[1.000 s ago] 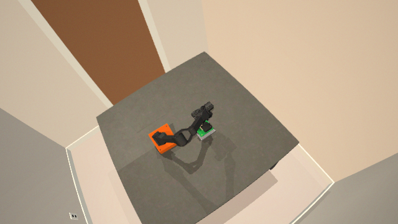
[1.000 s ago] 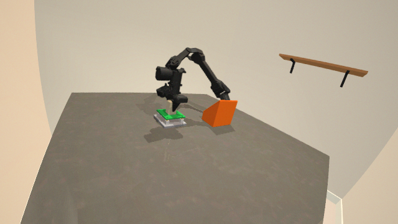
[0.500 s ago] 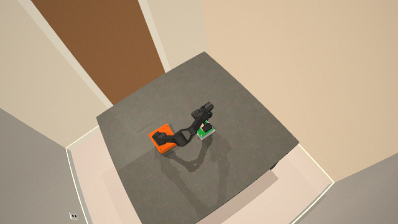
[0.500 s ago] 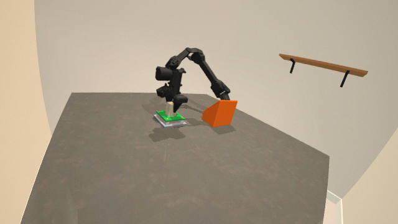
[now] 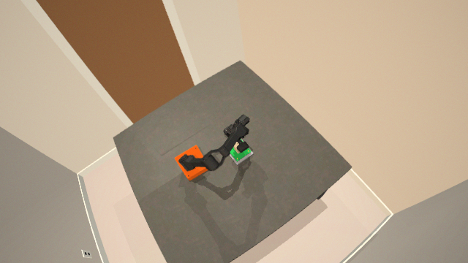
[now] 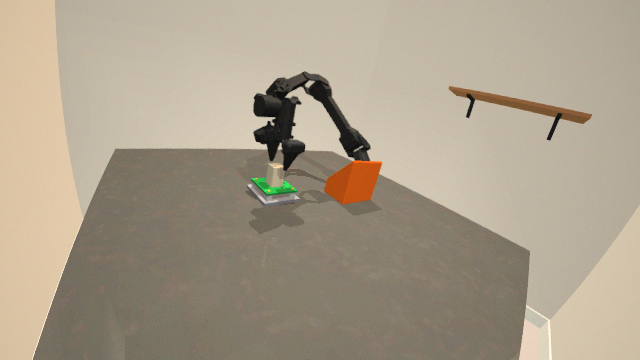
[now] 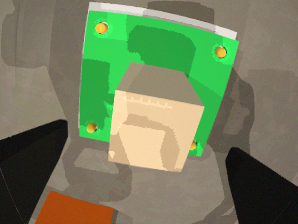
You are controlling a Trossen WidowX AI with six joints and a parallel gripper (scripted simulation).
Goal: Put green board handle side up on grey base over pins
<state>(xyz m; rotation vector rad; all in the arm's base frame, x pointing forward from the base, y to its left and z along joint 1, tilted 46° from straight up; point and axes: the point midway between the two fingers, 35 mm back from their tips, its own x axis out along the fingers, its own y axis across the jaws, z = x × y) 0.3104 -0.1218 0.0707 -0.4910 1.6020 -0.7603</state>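
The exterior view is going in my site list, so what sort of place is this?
Probably a plain indoor room: beige walls, a wooden wall shelf and a white wall socket.

The board [image 5: 238, 155] [image 6: 260, 184] [image 7: 165, 50] looks like smooth plastic, matt with a faint sheen. Its handle [image 6: 274, 175] [image 7: 155, 132] has the flat, matt look of pale wood or plastic, with smooth faces. The pins [image 7: 101, 28] look like polished metal, slightly glossy. The base [image 5: 246, 158] [image 6: 268, 201] [image 7: 165, 18] resembles smooth, pale plastic. The bench [image 5: 278, 128] [image 6: 320, 280] [image 7: 25, 100] has a matt, mottled surface like stone. The arm [image 5: 212, 163] [image 6: 338, 114] looks like dark plastic or coated metal with a low sheen; the fingers [image 6: 287, 159] look smooth and matt. The orange block [image 5: 199, 171] [image 6: 353, 184] [image 7: 75, 209] resembles matt plastic, and the shelf board [image 6: 520, 104] looks like smooth wood.
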